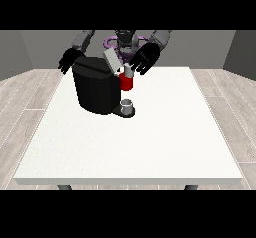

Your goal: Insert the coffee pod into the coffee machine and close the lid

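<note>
A black coffee machine (95, 89) stands on the white table (150, 132) at the far left of centre. Its grey lid (112, 60) is tilted up and open. At the machine's front is a red brew head (127, 83) with a small grey coffee pod (128, 71) on top of it. A grey cup (127, 105) sits on the machine's base below. The hand at the view's right (145, 59) hovers just above and right of the pod, fingers spread and pointing down. The hand at the view's left (69, 60) hangs behind the machine's left top corner, fingers relaxed.
The table stretches wide towards the camera and to the right of the machine. Its front edge (130, 181) lies near the view's bottom. A wooden floor (20, 102) surrounds the table.
</note>
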